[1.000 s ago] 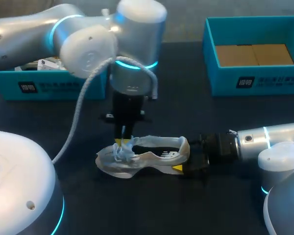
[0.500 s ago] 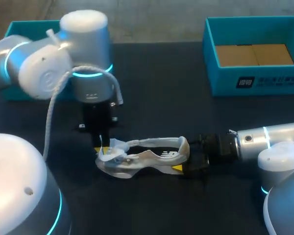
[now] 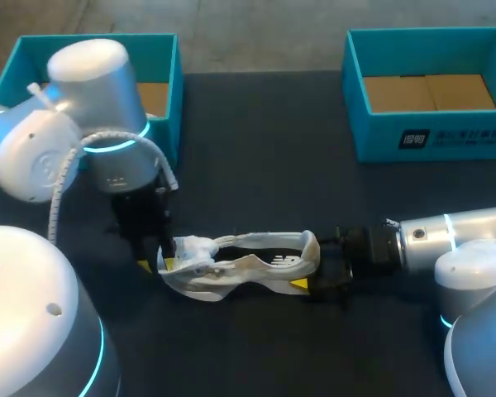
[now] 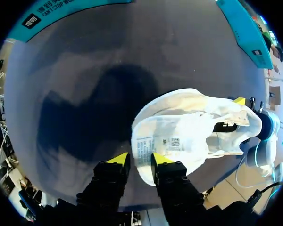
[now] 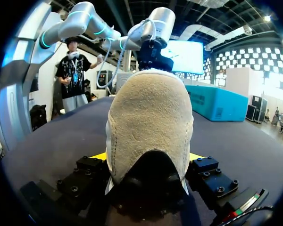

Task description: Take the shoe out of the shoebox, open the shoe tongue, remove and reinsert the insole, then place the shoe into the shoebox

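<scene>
A white shoe (image 3: 248, 266) stands upright on the dark table, toe toward my left arm. Its tongue (image 3: 194, 248) is pulled out over the toe. My left gripper (image 3: 155, 263) stands at the toe end. In the left wrist view the left gripper (image 4: 139, 159) has its fingers slightly apart, and the labelled tip of the tongue (image 4: 153, 139) lies just ahead of and between them. My right gripper (image 3: 318, 277) is shut on the heel. The suede heel of the shoe (image 5: 148, 113) fills the right wrist view, clamped by the right gripper (image 5: 148, 157).
A teal box (image 3: 430, 136) with a cardboard floor stands at the back right. A second teal box (image 3: 161, 74) stands at the back left, partly behind my left arm. Bare dark table (image 3: 264, 165) lies between them and the shoe.
My left arm has moved left and nearer, drawing the tongue out over the toe. Its fingers, shut before, now stand slightly apart. The right arm and the heel have not moved.
</scene>
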